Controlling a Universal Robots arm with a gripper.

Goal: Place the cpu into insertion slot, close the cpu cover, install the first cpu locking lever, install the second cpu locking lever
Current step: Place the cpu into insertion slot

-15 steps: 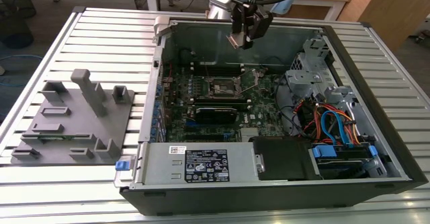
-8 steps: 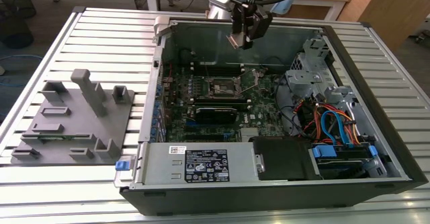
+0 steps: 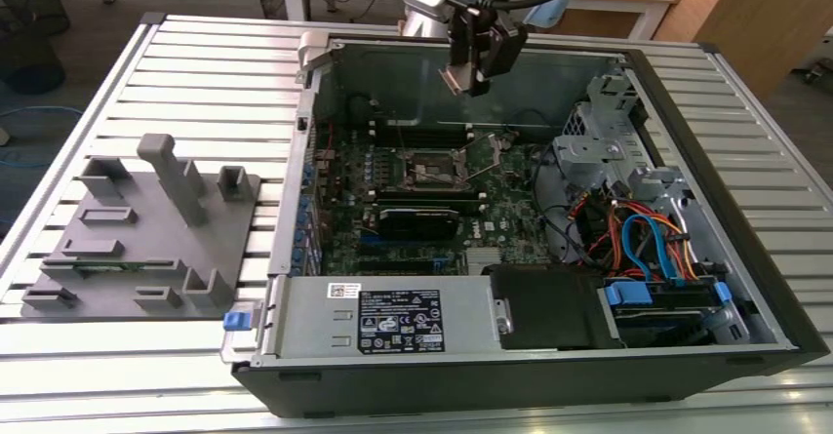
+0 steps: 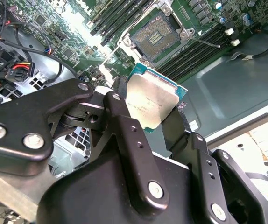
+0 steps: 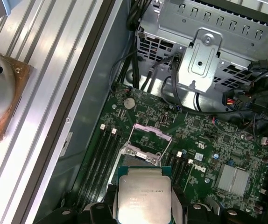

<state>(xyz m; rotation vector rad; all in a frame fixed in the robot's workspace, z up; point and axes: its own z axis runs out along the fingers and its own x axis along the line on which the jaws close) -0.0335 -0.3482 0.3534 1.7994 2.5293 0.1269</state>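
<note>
The cpu (image 4: 151,102), a flat square chip with a dull silver top, sits pinched by its edges between the black fingers (image 4: 120,100) of my gripper (image 4: 150,114). In the first wrist view the cpu (image 5: 144,196) hangs above the green motherboard, just short of the insertion slot (image 5: 135,157). The cpu cover (image 5: 149,136), a thin silver frame, stands tilted up behind the slot. In the second wrist view the insertion slot (image 4: 158,33) lies bare, with a dark centre and a silver rim. From outside, my gripper (image 3: 469,81) hovers over the open case, above and behind the insertion slot (image 3: 436,169).
The case's back wall (image 3: 521,83) is close behind the gripper. A silver drive cage (image 3: 599,151) and loose cables (image 3: 638,239) crowd the exterior view's right. A black module (image 3: 416,221) lies in front of the slot, with the power supply (image 3: 390,317) nearer. A grey fixture tray (image 3: 143,239) sits outside.
</note>
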